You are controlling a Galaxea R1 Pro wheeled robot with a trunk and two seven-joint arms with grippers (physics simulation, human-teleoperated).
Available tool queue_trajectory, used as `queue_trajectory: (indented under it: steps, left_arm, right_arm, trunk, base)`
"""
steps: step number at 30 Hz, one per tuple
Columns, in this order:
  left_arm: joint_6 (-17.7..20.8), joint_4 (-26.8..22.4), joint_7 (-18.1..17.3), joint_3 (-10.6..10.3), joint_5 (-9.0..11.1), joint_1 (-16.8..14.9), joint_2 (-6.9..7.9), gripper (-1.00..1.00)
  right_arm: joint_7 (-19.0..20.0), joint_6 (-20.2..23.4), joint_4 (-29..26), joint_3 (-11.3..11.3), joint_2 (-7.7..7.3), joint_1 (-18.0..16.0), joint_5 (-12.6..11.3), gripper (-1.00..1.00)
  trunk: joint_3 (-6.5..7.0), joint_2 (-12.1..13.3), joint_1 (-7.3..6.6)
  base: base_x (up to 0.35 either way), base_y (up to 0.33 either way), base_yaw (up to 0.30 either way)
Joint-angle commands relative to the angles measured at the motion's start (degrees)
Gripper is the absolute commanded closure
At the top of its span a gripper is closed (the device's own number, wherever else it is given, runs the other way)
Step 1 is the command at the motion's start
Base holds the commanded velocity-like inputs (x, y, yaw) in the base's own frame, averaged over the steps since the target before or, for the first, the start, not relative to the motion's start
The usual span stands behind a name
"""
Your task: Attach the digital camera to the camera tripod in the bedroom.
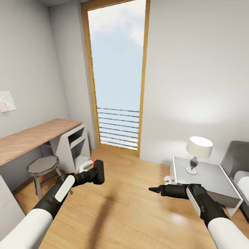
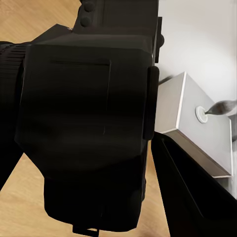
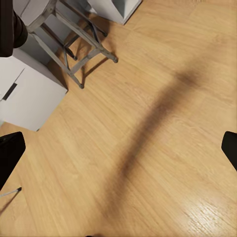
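My left gripper is shut on the digital camera, a small black body with a red button on top, held above the wood floor in front of the desk. In the left wrist view the camera bulks close and dark, with one black finger beside it. My right gripper hovers over the floor near the nightstand. In the right wrist view the right gripper is open, its fingertips at the two sides with only bare floor between. The camera tripod is out of view but for the tip of one leg at the lower left of the right wrist view.
A wood-topped white desk runs along the left wall with a short grey stool before it. The tall wood-framed window is straight ahead. At the right stand a grey nightstand with a lamp and the bed.
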Motion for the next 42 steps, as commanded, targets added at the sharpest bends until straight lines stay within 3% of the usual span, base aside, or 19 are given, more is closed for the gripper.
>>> queue_trajectory:
  steps: [1,42]
  left_arm:
    - [0.1,0.0,-0.2,-0.1,0.0,0.0,0.04,1.0]
    - [-1.1,-1.1,-0.2,-0.5,-0.9,0.0,-0.09,1.0]
  right_arm:
    - [0.0,0.5,0.0,-0.1,-0.01,0.0,-0.3,-1.0]
    - [0.1,0.4,0.0,-0.1,-0.08,0.0,-0.3,-1.0]
  trunk:
    - [0.12,0.4,-0.23]
    - [7.48,16.8,-9.23]
  base:
    - [0.0,0.0,0.0]
    - [0.0,0.0,0.0]
